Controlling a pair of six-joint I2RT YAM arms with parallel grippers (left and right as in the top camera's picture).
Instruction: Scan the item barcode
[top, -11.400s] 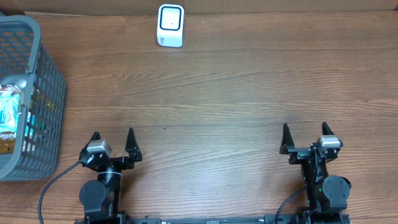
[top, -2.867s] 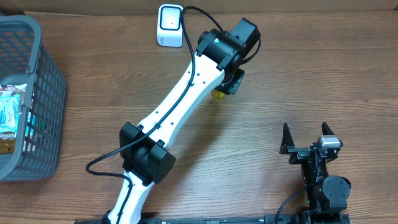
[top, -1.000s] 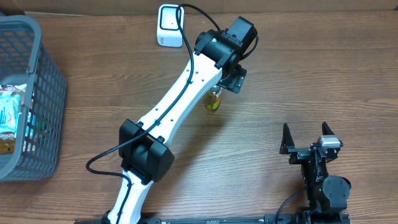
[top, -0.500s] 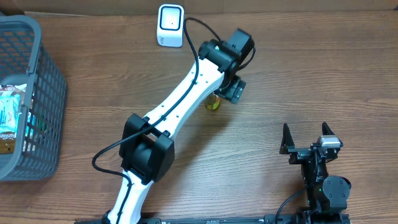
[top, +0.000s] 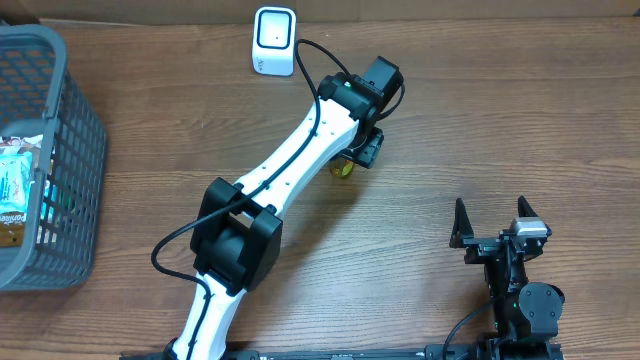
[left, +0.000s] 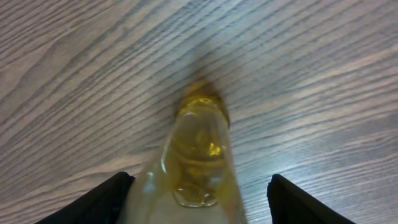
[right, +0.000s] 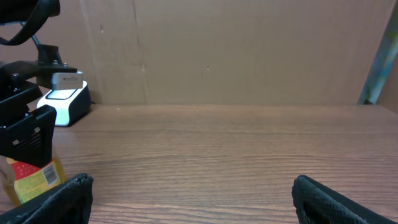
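Left end effector (top: 356, 155) straddles bottle (left: 202, 143), jaws apart; right end effector (top: 490, 206) wide open, empty

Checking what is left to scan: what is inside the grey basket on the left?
Inside the grey basket, crinkled packets in white, green and orange show at the image edge. Anything beneath them or beyond the frame is hidden.

Wood-grain table (top: 500, 120); brown cardboard wall (right: 249, 50) behind.
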